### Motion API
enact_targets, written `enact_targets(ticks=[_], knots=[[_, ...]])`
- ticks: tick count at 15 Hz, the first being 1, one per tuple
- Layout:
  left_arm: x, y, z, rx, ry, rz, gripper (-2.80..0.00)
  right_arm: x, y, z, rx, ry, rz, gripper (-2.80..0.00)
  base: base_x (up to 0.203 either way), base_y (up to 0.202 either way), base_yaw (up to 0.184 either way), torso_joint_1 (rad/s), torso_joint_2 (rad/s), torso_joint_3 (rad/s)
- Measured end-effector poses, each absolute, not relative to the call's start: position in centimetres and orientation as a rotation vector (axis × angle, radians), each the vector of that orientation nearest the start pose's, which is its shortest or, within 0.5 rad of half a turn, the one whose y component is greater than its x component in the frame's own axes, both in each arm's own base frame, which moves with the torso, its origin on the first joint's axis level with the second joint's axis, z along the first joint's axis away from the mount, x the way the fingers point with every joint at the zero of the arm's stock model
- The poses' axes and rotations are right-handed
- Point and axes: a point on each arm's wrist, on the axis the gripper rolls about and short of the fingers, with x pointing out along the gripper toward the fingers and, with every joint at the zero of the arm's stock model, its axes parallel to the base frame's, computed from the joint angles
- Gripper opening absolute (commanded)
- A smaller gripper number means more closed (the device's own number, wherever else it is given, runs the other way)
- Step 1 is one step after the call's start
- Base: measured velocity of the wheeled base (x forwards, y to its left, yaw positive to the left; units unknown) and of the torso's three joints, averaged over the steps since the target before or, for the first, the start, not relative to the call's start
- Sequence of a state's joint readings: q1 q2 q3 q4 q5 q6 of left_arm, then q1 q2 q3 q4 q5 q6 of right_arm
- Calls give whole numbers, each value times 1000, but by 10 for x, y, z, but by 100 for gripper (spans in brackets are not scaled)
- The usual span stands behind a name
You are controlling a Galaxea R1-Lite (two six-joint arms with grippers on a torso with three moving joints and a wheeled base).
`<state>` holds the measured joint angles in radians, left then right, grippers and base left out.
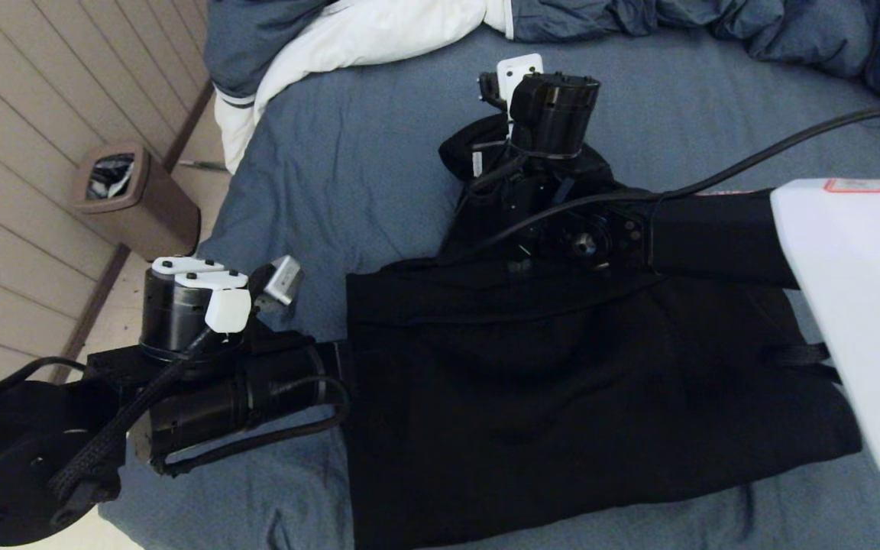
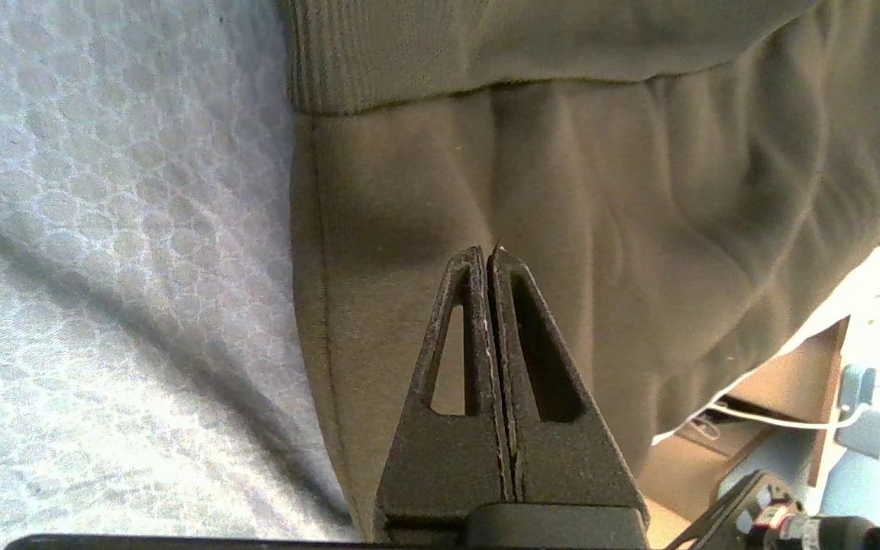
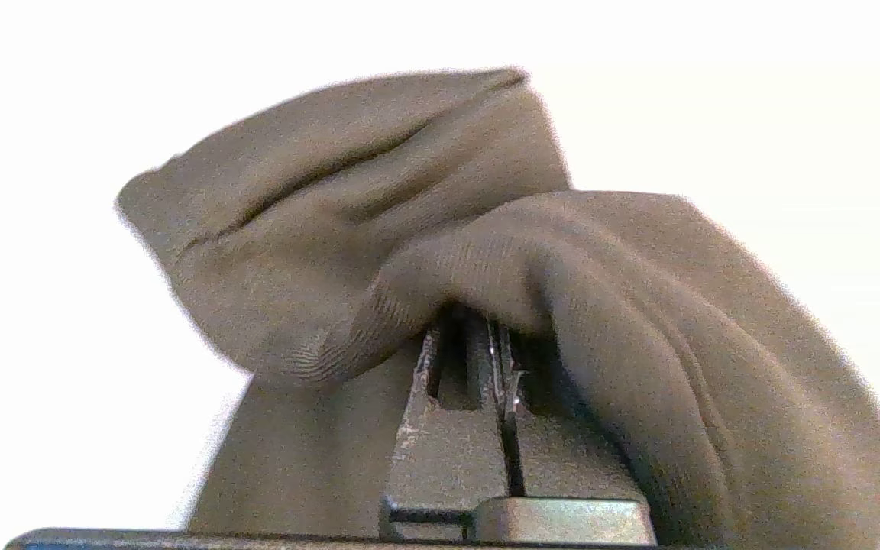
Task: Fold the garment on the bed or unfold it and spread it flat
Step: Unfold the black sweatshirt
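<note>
The black garment [image 1: 562, 397] lies as a broad folded block on the blue-grey bed [image 1: 348, 153]. My left arm [image 1: 241, 397] reaches in from the left to the block's left edge. In the left wrist view my left gripper [image 2: 486, 256] is shut, its tips against the flat fabric [image 2: 623, 191] beside a ribbed band [image 2: 379, 53], with nothing seen between them. My right arm [image 1: 707, 237] crosses from the right to the far end, where a bunch of cloth [image 1: 470, 153] is raised. There my right gripper [image 3: 492, 332] is shut on the garment, and ribbed cloth [image 3: 425, 275] drapes over its tips.
A puffy blue-grey duvet with white lining [image 1: 379, 30] is heaped along the far edge of the bed. A brown waste bin [image 1: 134, 195] stands on the floor by the panelled wall, left of the bed. A black cable [image 1: 776, 149] trails over the sheet on the right.
</note>
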<state>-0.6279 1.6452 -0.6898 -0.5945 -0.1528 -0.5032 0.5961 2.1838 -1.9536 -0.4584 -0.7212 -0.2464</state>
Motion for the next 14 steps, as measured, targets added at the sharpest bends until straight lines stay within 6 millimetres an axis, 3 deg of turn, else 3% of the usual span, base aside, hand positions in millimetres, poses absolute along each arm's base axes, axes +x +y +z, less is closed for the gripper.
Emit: enact_targets(ticks=[6,14], knots=[[226,-169,160,-379,557,-661,-280,400,201,318,-68,-270,-268,-280,0,0,0,0,0,0],[228,-173,155,-382,546,-670,-280,409,167,327,-62,-297,-339,-280,0,0,0,0,0,0]])
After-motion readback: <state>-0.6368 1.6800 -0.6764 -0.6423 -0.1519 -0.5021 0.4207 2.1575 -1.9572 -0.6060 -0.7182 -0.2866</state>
